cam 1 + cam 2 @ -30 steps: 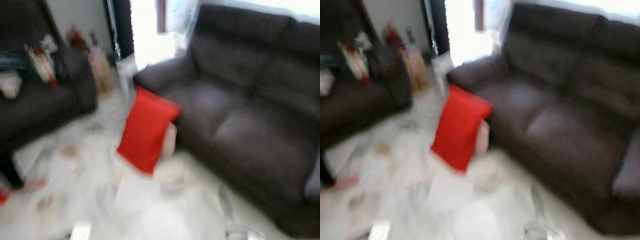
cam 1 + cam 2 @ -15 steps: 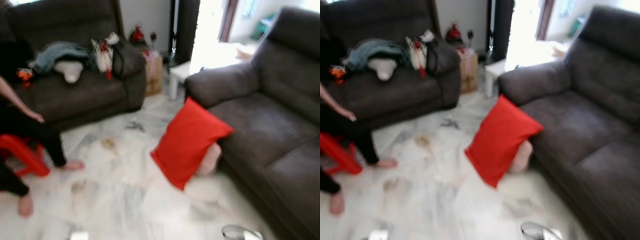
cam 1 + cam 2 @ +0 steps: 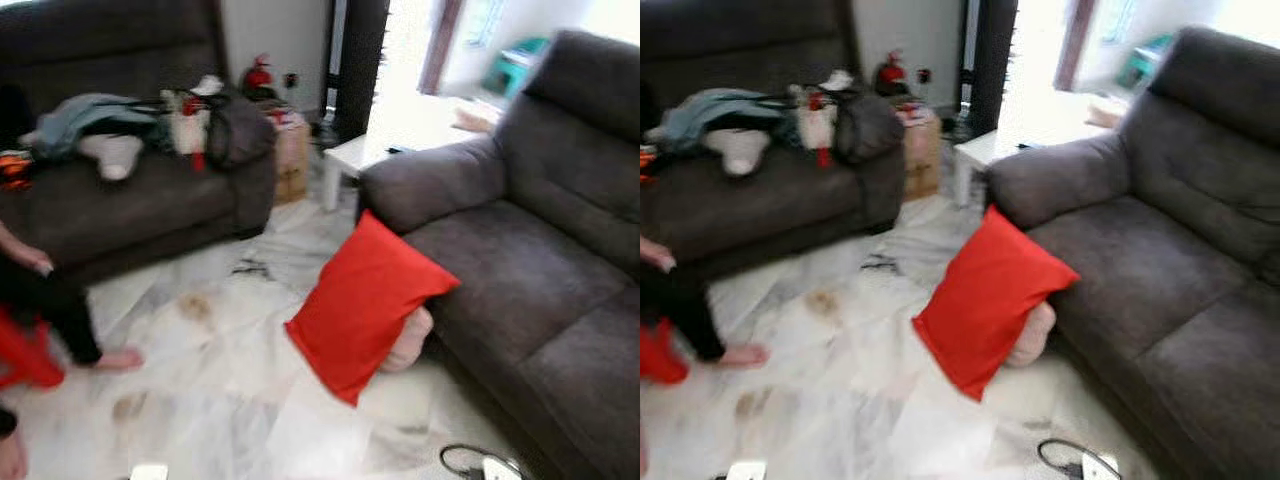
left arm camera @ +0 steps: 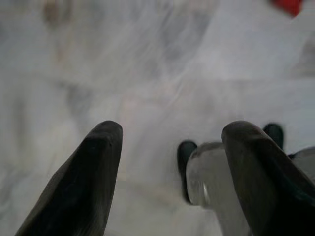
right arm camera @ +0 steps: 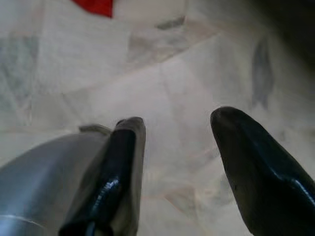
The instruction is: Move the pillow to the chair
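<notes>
— Red fabric, propped on one corner: the pillow (image 3: pixel 368 295), down on the marble floor (image 3: pixel 220 390), leaning right against the front of the grey sofa (image 3: pixel 540 280). Why tilted like that?

— Wedged, most likely. Held up by a pale pink cushion (image 3: pixel 410 342) tucked between it and the sofa base, so resting on its lower corner rather than lying flat.

— And the end effectors?

— Both low and empty. Left end effector (image 4: pixel 167 142) spread open, pointing down at bare marble, with a speck of red at the far edge of its wrist view. Right end effector (image 5: pixel 177 142) likewise parted wide, gripping nothing, a red corner of the pillow far ahead. Well apart from the pillow, both of them; on the move.

— So nothing picked up yet?

— Not yet. Looks like the approach stage: pillow centred ahead, within walking reach but not arm's reach.

— Destination?

— Hard to say. Second dark sofa (image 3: pixel 130 200) far left, piled with clothes and bags; a red plastic seat (image 3: pixel 25 358) at the left edge beside a person's leg (image 3: pixel 62 322). Cannot tell which counts as the chair.

— Hazards?

— A black cable (image 3: pixel 468 460), near right, but on the robot's own right arm.
</notes>
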